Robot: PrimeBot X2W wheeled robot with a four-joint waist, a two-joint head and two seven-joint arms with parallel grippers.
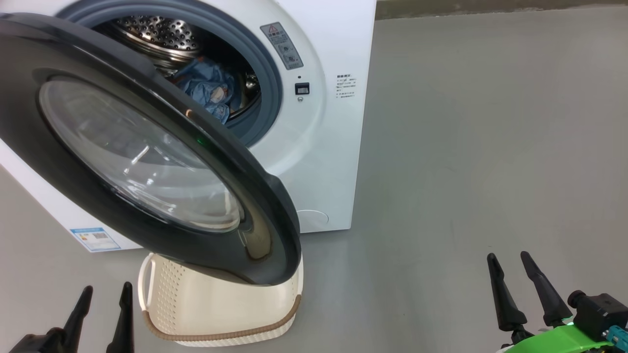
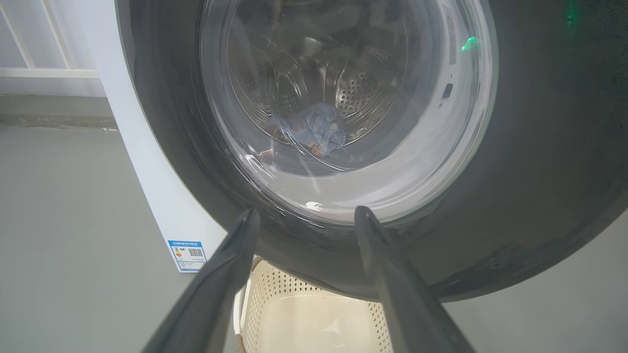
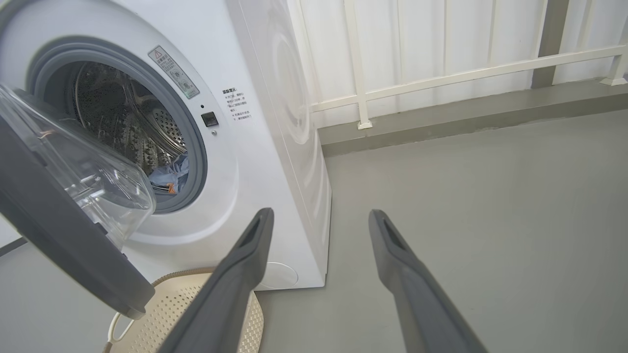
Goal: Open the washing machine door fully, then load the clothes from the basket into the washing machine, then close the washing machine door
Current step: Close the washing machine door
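The washing machine (image 1: 324,147) stands with its door (image 1: 147,147) swung out on its left hinge, about half open, hanging over the basket (image 1: 221,314). Light blue clothes (image 1: 208,90) lie in the steel drum. In the left wrist view the clothes (image 2: 316,130) show through the door (image 2: 539,171) glass, and the basket (image 2: 304,318) looks bare inside. My left gripper (image 1: 103,299) is open at the lower left, in front of the door. At the lower right my right gripper (image 1: 510,269) is open over bare floor; the right wrist view has the machine (image 3: 255,147), door (image 3: 59,235) and basket (image 3: 167,314).
Grey floor (image 1: 490,147) stretches to the right of the machine. A white railing and wall (image 3: 441,73) run behind it. A blue label sticker (image 1: 95,239) marks the machine's lower left corner.
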